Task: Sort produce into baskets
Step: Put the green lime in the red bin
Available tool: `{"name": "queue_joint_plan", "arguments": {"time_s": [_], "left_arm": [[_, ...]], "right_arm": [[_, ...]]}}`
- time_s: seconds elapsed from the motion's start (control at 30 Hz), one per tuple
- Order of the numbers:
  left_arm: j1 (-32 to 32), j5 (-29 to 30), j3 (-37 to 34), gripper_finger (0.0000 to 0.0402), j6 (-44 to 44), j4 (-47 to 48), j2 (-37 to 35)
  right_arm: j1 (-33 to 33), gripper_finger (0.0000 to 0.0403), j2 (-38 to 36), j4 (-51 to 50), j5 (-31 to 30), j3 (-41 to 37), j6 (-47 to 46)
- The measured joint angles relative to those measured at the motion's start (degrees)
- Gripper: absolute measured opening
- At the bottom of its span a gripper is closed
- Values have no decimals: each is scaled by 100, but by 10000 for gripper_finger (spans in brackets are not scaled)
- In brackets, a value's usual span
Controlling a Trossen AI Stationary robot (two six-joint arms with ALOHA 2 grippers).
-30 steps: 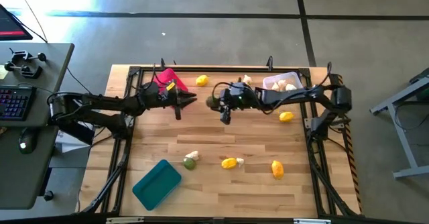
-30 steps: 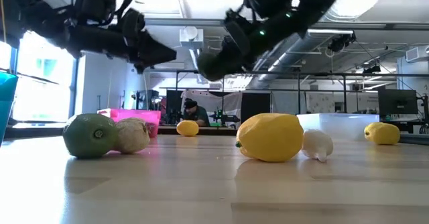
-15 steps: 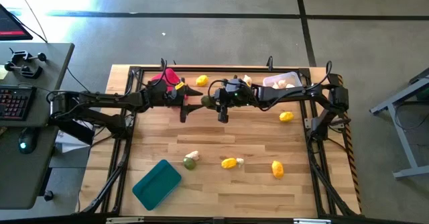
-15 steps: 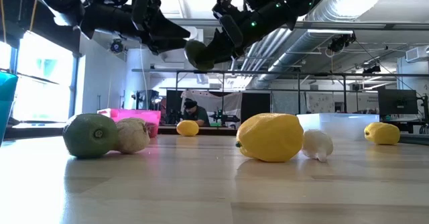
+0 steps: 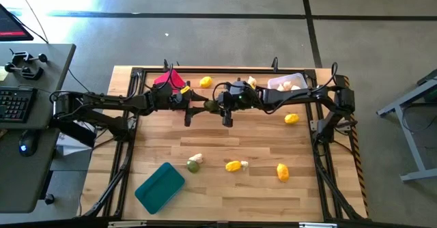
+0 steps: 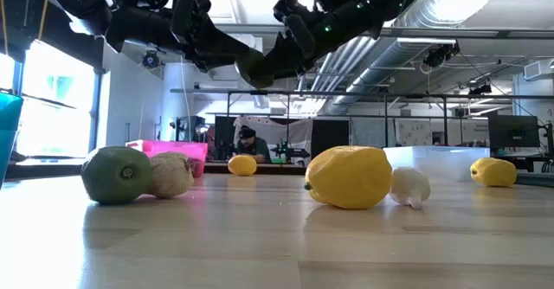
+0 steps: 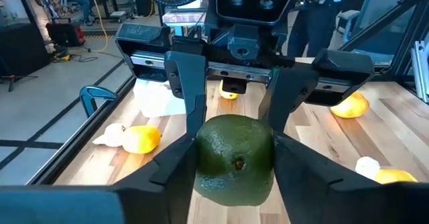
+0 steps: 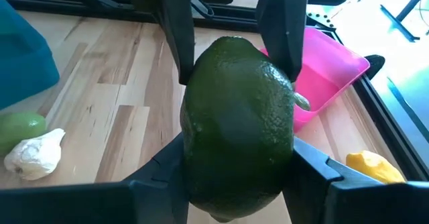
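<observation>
Right claw (image 5: 220, 105) and left claw (image 5: 202, 106) both clamp one green fruit (image 5: 212, 106); white bulbs (image 5: 289, 86) fill the whitish basket (image 5: 300, 78).

There are three baskets: one pink basket (image 5: 166, 78), one teal basket (image 5: 160, 187) and one whitish basket (image 5: 298, 78). I count five yellow fruits on the table, which are the first lemon (image 5: 205, 82), the second lemon (image 5: 291, 118), the third lemon, the fourth lemon and the fifth lemon, and two green fruits, one raised green fruit (image 5: 212, 106) up between the two arms and one low green fruit (image 5: 193, 166) on the wood. White garlic bulbs are three on the table, the back bulb (image 5: 251, 81), the left bulb (image 5: 196, 158) and the middle bulb (image 5: 244, 164), and some more basket bulbs (image 5: 287, 87) lie in the whitish basket, too close together to count surely.
</observation>
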State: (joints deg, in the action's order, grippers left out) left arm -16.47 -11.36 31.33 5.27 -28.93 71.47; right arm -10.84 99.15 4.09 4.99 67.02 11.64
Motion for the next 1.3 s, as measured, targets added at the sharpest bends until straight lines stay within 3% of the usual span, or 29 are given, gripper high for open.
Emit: {"name": "queue_joint_plan", "arguments": {"time_s": [0.17, 0.4, 0.6, 0.77, 1.03, 1.17, 1.3], "left_arm": [[0, -6, 0, 126, 181, -13, -6], [-114, -54, 73, 89, 252, 30, -16], [-233, -80, 220, 68, 342, 282, -18], [-267, -328, 225, 57, 237, 265, -18], [-264, -365, 225, 56, 137, 213, -23], [-254, -371, 241, 77, 5, 354, -28], [-169, -432, 247, 123, -23, 581, -38]], "right_arm": [[-2, 160, 0, 23, -7, 0, -74], [-6, 278, -2, 42, -111, 0, -311], [-6, 306, -2, -3, -184, 4, -278], [-4, 278, -2, -19, 1, 4, -269], [-6, 153, -4, -25, 161, 4, -258], [-6, 153, -4, -39, 168, 4, -235], [-1, 153, -2, -91, 203, 0, -212]]}}
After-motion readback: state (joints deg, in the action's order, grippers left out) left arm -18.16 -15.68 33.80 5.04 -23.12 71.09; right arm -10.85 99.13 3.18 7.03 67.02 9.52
